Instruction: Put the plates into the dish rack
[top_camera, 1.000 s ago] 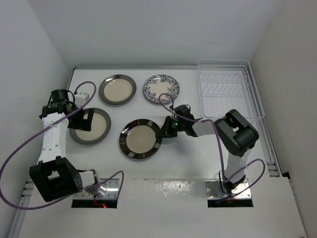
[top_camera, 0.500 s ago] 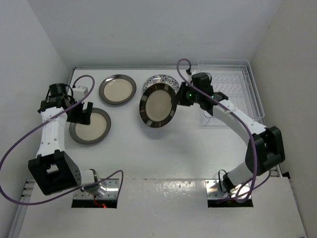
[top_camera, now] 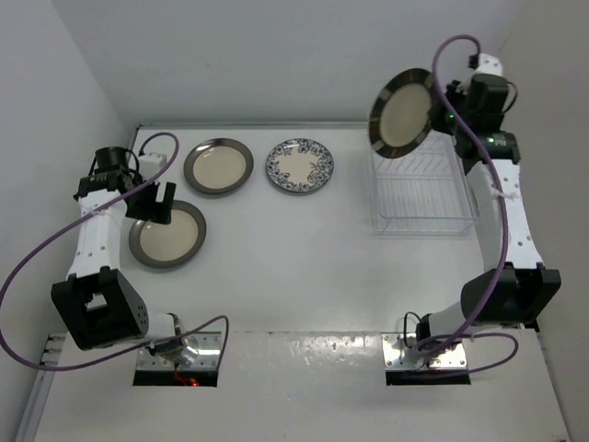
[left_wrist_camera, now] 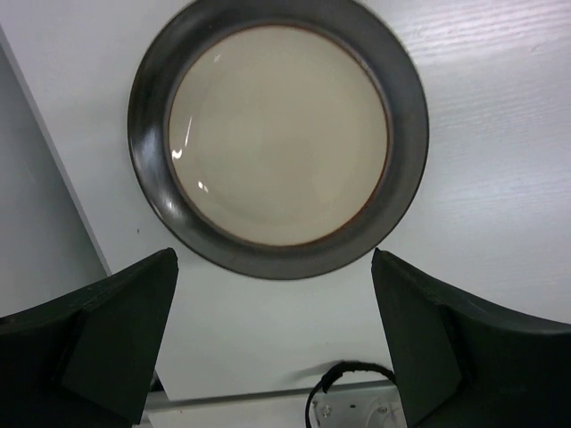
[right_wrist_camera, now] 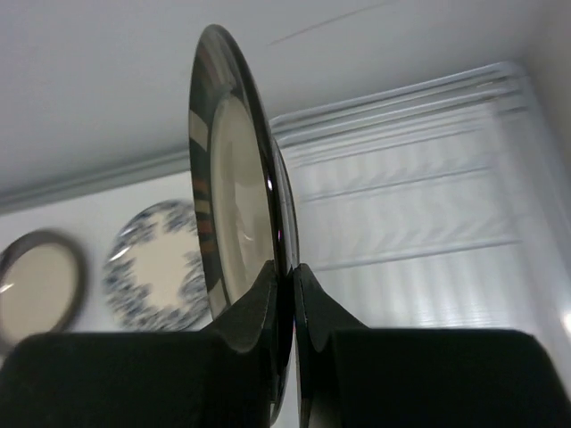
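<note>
The white tabletop [top_camera: 304, 262] carries four things. At its far right stands a rectangular white wire dish rack [top_camera: 421, 193]. Along the far edge a round white plate with a blue floral pattern [top_camera: 299, 166] lies flat. Left of it, and apart from it, is a round cream plate with a dark metallic-grey rim [top_camera: 218, 167]. A second cream plate with the same grey rim [top_camera: 175, 238] lies nearer, by the left edge, close to the first but not touching.

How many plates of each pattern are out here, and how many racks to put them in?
Grey-rimmed cream plates: 2
Blue floral plate: 1
Striped-rim plate: 1, held in the right gripper
Dish rack: 1
Total: 5 things, 4 of them plates
</note>
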`<state>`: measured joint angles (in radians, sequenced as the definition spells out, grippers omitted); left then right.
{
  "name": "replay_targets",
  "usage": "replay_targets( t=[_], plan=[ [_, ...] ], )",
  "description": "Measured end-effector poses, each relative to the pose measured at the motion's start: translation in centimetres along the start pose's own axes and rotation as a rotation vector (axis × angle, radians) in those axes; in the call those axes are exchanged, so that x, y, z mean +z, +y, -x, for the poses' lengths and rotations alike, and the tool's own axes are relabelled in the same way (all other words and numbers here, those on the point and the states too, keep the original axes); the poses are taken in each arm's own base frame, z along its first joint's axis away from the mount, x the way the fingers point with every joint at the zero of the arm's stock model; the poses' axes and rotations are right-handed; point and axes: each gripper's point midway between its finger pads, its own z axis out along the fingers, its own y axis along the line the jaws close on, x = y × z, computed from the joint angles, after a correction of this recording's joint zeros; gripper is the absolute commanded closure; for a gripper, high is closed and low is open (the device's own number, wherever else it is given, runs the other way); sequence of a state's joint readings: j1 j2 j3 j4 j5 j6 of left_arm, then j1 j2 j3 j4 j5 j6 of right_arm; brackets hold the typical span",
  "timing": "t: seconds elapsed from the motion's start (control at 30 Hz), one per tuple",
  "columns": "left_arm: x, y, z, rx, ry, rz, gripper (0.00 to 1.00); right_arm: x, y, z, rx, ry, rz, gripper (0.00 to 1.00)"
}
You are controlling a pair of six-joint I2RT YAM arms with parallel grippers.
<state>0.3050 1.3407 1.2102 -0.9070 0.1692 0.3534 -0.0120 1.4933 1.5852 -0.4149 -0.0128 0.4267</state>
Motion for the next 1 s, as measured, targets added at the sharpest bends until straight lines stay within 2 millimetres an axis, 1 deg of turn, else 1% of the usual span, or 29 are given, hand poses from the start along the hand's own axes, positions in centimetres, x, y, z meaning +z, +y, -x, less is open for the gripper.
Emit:
replay_targets(
  t=[0.07,0.13,0.17,0.2,0.27,0.37,0.47,0.57,0.67,0.77,0.83,0.93,1.0],
  plan=[
    [0.5,-0.3,1.1,0.022,-0.003,-0.012,0.05,-0.6,-4.0,1.9,-0.022,-0.041,-0.108,1.0],
    [0.9,-0.6,2.6,0.042,-0.016,-0.022,0.05,-1.1,-7.2,3.0,-0.059,-0.066,-0.201,1.0],
    [1.0,-0.9,3.4,0.053,-0.024,-0.028,0.05,-1.4,-8.5,3.2,-0.082,-0.069,-0.237,1.0],
    [1.0,-1.0,4.0,0.058,-0.033,-0.029,0.05,-1.5,-9.4,3.3,-0.103,-0.067,-0.261,1.0],
    [0.8,-1.8,6.0,0.095,-0.067,-0.04,0.05,-1.9,-10.8,3.4,-0.14,-0.057,-0.294,1.0],
    [-0.1,-3.0,8.7,0.151,-0.12,-0.051,0.05,-2.1,-12.4,3.6,-0.171,-0.052,-0.312,1.0],
    [-1.2,-4.1,11.0,0.21,-0.167,-0.059,0.05,-1.4,-13.6,3.6,-0.223,-0.042,-0.326,1.0],
    [-1.4,-5.0,12.1,0.244,-0.174,-0.074,0.05,0.2,-14.6,2.8,-0.275,-0.009,-0.334,1.0],
    [-0.2,-5.9,12.1,0.266,-0.138,-0.103,0.05,1.7,-15.6,1.5,-0.313,0.037,-0.342,1.0],
    [1.9,-6.8,11.4,0.279,-0.073,-0.139,0.05,2.7,-16.6,0.3,-0.343,0.08,-0.358,1.0],
    [3.3,-7.4,11.4,0.286,-0.031,-0.166,0.05,3.1,-17.1,-0.2,-0.355,0.098,-0.371,1.0],
    [5.3,-7.7,12.0,0.289,0.004,-0.19,0.05,3.5,-17.6,-0.4,-0.372,0.112,-0.385,1.0],
    [6.1,-7.9,12.3,0.29,0.017,-0.2,0.05,3.8,-17.8,0.1,-0.383,0.108,-0.393,1.0]
  ],
)
